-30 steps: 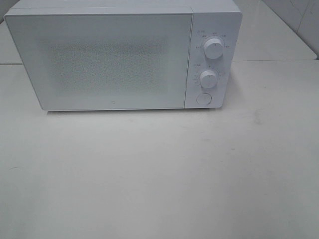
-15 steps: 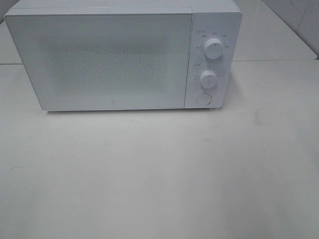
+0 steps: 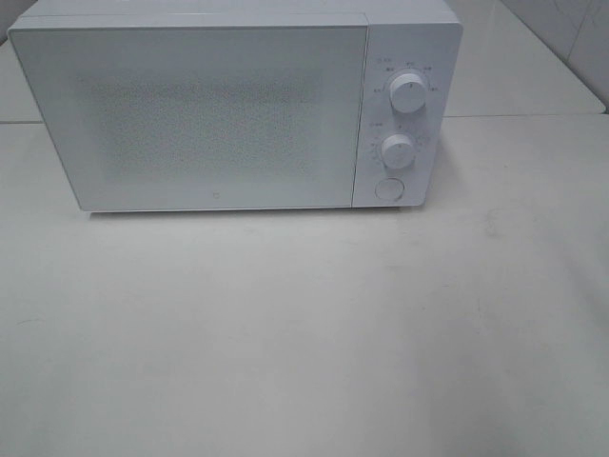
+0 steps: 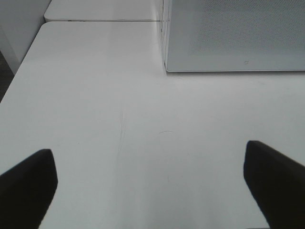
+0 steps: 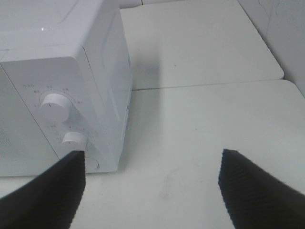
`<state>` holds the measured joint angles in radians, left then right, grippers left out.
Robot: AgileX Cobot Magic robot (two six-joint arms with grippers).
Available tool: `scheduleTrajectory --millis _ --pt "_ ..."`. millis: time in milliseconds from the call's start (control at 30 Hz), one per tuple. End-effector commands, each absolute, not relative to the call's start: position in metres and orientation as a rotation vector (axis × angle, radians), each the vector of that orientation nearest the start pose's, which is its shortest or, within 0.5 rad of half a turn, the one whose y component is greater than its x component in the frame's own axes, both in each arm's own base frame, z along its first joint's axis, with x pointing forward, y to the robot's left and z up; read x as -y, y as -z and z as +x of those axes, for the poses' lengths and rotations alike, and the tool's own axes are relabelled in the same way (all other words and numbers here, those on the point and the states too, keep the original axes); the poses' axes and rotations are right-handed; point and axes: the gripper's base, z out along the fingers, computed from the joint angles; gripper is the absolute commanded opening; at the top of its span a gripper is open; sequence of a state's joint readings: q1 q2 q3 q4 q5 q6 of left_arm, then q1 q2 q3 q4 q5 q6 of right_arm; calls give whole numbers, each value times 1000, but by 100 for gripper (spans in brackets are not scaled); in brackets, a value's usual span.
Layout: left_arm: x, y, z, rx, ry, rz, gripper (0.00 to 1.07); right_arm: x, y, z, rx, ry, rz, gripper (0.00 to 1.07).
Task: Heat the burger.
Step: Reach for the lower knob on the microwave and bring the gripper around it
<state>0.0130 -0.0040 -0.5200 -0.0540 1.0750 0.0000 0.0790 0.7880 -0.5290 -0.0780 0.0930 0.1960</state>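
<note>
Left gripper: jaws wide apart above plain white tabletop | Right gripper: jaws apart | Closed white box-shaped microwave oven: ahead of both jaws

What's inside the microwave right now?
The microwave has its door shut, and the door's dotted white face lets nothing through. The inside is fully covered in every view, so it cannot be told whether the burger is in there.

Lab-style mock kitchen station, not a home. White microwave with two dials sits on plain white desk; second white desk butted behind; pale tiled wall far right.
</note>
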Motion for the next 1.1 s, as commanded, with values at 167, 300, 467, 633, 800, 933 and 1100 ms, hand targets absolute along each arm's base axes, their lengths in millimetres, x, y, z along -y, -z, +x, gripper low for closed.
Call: scheduleTrajectory --millis 167,300,467,633,800,933,1100 --pt "5 -281 -12 -2005 56 -5 100 -14 -284 179 -1753 -140 18 76" --pt "5 -281 -12 -2005 56 -5 100 -16 -271 185 -1709 -154 10 76" --pt "5 -281 -12 -2005 56 -5 100 -14 -256 192 -1678 -138 29 76" --pt "5 -281 -12 -2005 56 -5 100 -9 -236 196 -1637 -78 73 76" --pt "5 -281 -12 -2005 56 -5 100 -15 -226 199 -1636 -98 72 76" --pt "5 -281 -12 -2005 56 -5 100 -24 -219 202 -1642 -98 51 76" --pt "5 -281 -12 -2005 56 -5 100 -45 -206 207 -1630 -72 14 76"
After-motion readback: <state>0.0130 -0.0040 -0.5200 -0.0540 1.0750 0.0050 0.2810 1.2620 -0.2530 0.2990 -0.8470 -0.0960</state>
